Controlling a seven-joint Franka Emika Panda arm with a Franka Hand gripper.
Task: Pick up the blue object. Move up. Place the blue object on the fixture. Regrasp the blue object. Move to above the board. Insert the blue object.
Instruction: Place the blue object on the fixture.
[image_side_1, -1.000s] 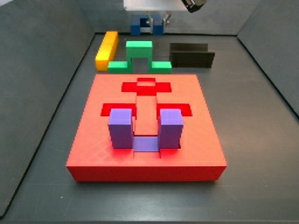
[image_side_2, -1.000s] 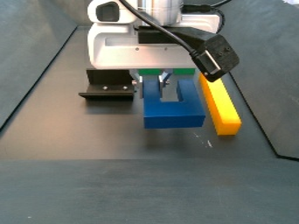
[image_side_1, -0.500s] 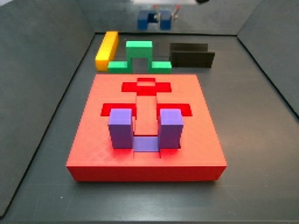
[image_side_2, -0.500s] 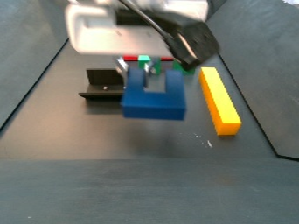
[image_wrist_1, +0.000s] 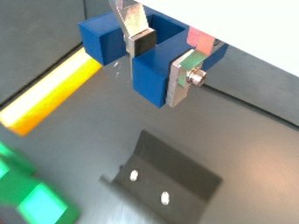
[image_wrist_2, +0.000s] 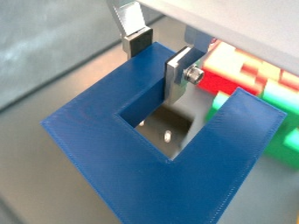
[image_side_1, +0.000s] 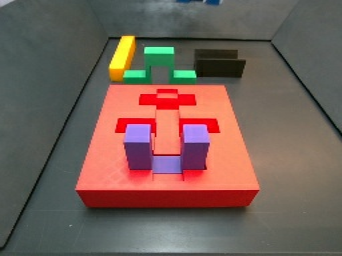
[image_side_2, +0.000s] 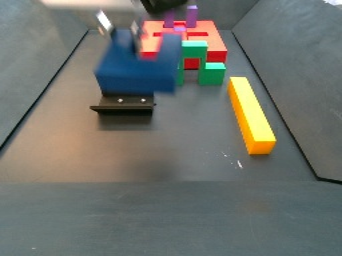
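Note:
The blue object (image_wrist_1: 149, 68) is a dark blue U-shaped block, and my gripper (image_wrist_1: 160, 58) is shut on one wall of it. One finger sits inside the U and the other on the outer face, as the wrist view (image_wrist_2: 158, 58) also shows. In a side view the blue object (image_side_2: 134, 62) hangs blurred in the air just above the fixture (image_side_2: 123, 105). The fixture also shows below it in both wrist views (image_wrist_1: 166, 173) (image_wrist_2: 167, 131). The board (image_side_1: 167, 150) is a red slab with a purple U-shaped block (image_side_1: 167, 148) set in it. The gripper is at the top of the frame in that side view.
A yellow bar (image_side_2: 250, 115) lies on the floor to one side of the fixture and also shows in the other side view (image_side_1: 123, 56). A green U-shaped block (image_side_1: 166, 60) sits between the yellow bar and the fixture (image_side_1: 221, 63). Dark walls enclose the floor.
My gripper has risen with the blue object, lifting it off the floor, and carried it sideways from beside the yellow bar to above the fixture.

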